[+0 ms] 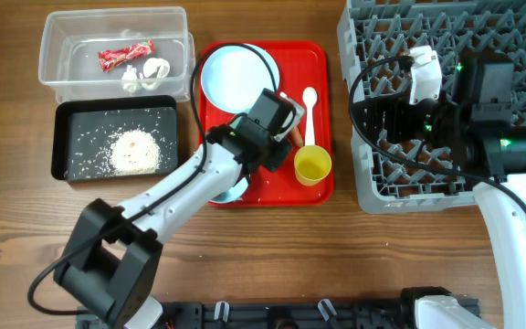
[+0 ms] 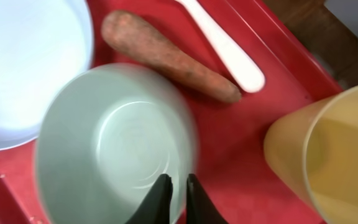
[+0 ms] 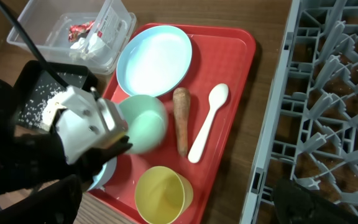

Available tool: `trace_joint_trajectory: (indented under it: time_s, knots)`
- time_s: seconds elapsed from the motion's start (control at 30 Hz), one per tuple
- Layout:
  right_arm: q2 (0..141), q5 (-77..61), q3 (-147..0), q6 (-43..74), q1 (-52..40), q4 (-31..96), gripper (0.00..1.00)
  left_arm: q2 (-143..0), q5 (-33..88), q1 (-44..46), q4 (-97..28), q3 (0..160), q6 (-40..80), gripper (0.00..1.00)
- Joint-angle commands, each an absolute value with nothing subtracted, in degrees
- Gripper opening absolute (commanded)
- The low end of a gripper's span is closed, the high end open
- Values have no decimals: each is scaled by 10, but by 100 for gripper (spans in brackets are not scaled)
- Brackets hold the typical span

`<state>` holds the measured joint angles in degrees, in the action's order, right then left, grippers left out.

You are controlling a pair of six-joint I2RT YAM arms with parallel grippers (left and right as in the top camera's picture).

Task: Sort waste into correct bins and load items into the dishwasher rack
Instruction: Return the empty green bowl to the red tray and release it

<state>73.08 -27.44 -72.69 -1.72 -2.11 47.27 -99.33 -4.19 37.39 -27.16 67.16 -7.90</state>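
Note:
My left gripper [image 2: 178,186] is opening at the rim of the pale green bowl [image 2: 114,146] and letting it go over the red tray [image 3: 225,56], as the right wrist view shows [image 3: 145,121]. The carrot [image 3: 180,118] and white spoon [image 3: 209,121] lie beside it. The pale blue plate [image 1: 236,73] and yellow cup [image 1: 312,165] stand on the tray. The pale blue bowl [image 3: 101,174] is partly hidden under my left arm. My right gripper [image 1: 382,117] hovers over the grey dishwasher rack [image 1: 446,27]; its jaws do not show clearly.
The clear tub [image 1: 117,23] at the back left holds the red wrapper [image 1: 124,55] and white tissue [image 1: 144,73]. The black tub [image 1: 67,137] in front of it holds rice [image 1: 135,151]. Bare wooden table lies along the front.

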Motion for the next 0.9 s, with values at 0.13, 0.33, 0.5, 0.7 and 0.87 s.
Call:
trace_joint_trajectory:
  time_s: [0.13, 0.33, 0.5, 0.7, 0.87]
  knots:
    - [737, -286, -730, -12, -23, 474, 100, -1030, -32, 375, -261, 680, -76, 24]
    - [737, -286, -730, -13, -23, 476, 100, -971, -48, 338, -273, 680, 46, 37]
    - [737, -286, -730, -13, -23, 475, 100, -889, -13, 322, -433, 679, 159, 38]
    - [737, -286, -730, 2, -23, 474, 100, -915, 32, 360, -482, 616, 172, 42]
    - [737, -286, -730, 2, -23, 472, 100, -929, 29, 363, -421, 560, 172, 43]
